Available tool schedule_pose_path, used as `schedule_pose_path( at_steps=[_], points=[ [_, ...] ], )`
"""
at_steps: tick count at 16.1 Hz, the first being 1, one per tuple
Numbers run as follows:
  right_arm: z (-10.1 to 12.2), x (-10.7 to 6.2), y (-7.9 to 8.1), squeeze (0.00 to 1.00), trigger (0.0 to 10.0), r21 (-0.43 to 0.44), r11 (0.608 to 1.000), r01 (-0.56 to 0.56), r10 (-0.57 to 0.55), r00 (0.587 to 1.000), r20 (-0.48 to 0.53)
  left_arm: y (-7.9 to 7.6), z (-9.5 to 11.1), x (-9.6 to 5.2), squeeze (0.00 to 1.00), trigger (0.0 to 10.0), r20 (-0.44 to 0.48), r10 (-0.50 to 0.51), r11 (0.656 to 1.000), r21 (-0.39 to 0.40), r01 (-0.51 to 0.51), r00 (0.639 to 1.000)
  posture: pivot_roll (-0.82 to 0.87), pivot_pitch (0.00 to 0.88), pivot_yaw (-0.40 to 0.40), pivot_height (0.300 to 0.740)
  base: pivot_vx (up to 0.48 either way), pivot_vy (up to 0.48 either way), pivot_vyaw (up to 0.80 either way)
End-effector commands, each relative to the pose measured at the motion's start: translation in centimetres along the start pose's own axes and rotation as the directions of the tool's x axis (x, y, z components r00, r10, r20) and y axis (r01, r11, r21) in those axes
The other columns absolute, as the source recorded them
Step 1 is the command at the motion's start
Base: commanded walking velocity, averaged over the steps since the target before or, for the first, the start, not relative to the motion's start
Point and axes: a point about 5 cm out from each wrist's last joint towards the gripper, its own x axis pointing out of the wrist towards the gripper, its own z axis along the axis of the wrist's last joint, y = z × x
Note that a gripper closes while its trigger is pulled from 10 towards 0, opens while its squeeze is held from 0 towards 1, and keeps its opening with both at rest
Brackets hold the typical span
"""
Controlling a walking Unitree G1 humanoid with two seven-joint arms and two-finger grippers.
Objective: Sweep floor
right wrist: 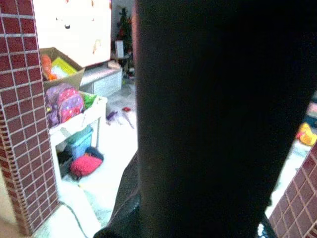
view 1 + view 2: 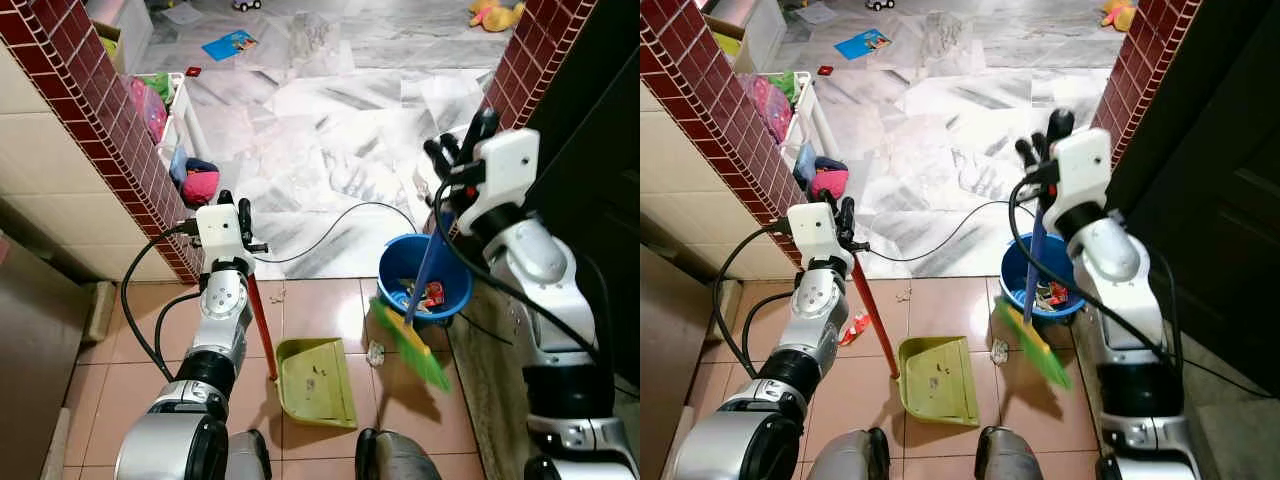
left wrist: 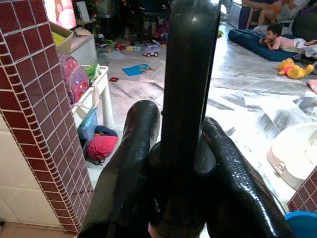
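Observation:
My left gripper (image 2: 236, 212) is shut on the top of the red handle (image 2: 262, 320) of a green dustpan (image 2: 315, 380). The pan rests flat on the pink tiles just in front of my feet. In the left wrist view both fingers (image 3: 133, 163) wrap the dark handle. My right gripper (image 2: 462, 145) is shut on the blue stick of a broom (image 2: 425, 270). Its green bristles (image 2: 412, 345) hang blurred just right of the pan, in front of a blue bucket (image 2: 392, 262). A small white scrap (image 2: 375, 352) lies between pan and bristles.
The bucket holds wrappers. More litter: a scrap (image 2: 277, 296) and a red-white wrapper (image 2: 855, 327) left of the pan. Brick pillars (image 2: 110, 130) (image 2: 525, 60) frame the opening to a marble floor. A black cable (image 2: 340, 215) crosses it. A dark door (image 2: 600, 120) stands right.

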Motion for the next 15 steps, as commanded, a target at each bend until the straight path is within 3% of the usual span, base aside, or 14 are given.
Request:
schedule_pose_path(
  at_steps=[1,3,5,7,8,10,12,15],
  points=[
    [0.8,0.1,1.3,0.00,10.0,-0.002,0.999,-0.033,0.033,0.999,0.030,-0.3,-2.1,-1.0,0.00,10.0,-0.111,-0.018,1.000,0.011,0.019,0.994,-0.14,0.134,0.024,0.740,0.000,0.000,0.00],
    [0.3,0.6,3.0,0.00,10.0,0.082,0.996,-0.030,0.030,1.000,0.007,-0.4,-2.2,-0.9,0.00,10.0,-0.117,-0.027,1.000,0.011,0.029,0.993,-0.14,0.134,0.025,0.740,0.000,0.000,0.00],
    [0.5,1.2,3.7,0.00,10.0,0.238,0.971,-0.006,0.005,1.000,0.005,-0.5,-2.2,-0.9,0.00,10.0,-0.118,-0.030,0.999,0.012,0.032,0.993,-0.13,0.130,0.021,0.740,0.000,0.000,0.00],
    [1.6,1.5,3.0,0.00,10.0,0.335,0.942,-0.004,-0.016,0.998,0.054,-0.5,-2.2,-0.9,0.00,10.0,-0.118,-0.027,1.000,0.010,0.029,0.993,-0.13,0.130,0.018,0.740,0.000,0.000,0.00],
    [2.3,1.5,1.9,0.00,10.0,0.356,0.934,0.006,-0.040,0.995,0.086,-0.5,-2.2,-0.9,0.00,10.0,-0.120,-0.026,1.000,0.008,0.027,0.992,-0.14,0.130,0.015,0.740,0.000,0.000,0.00],
    [2.4,1.3,0.5,0.00,10.0,0.331,0.943,0.043,-0.075,0.994,0.084,-0.6,-2.2,-0.9,0.00,10.0,-0.122,-0.026,1.000,0.006,0.027,0.992,-0.14,0.130,0.014,0.740,0.000,0.000,0.00],
    [2.5,1.0,-0.6,0.00,10.0,0.245,0.968,0.061,-0.084,0.993,0.083,-0.6,-2.2,-0.9,0.00,10.0,-0.124,-0.028,1.000,0.004,0.029,0.992,-0.14,0.130,0.014,0.740,0.000,0.000,0.00],
    [2.3,0.7,-0.8,0.00,10.0,0.166,0.985,0.054,-0.068,0.994,0.083,-0.6,-2.2,-0.8,0.00,10.0,-0.123,-0.036,0.999,0.006,0.037,0.992,-0.14,0.126,0.023,0.740,0.000,0.000,0.00]
  ],
)
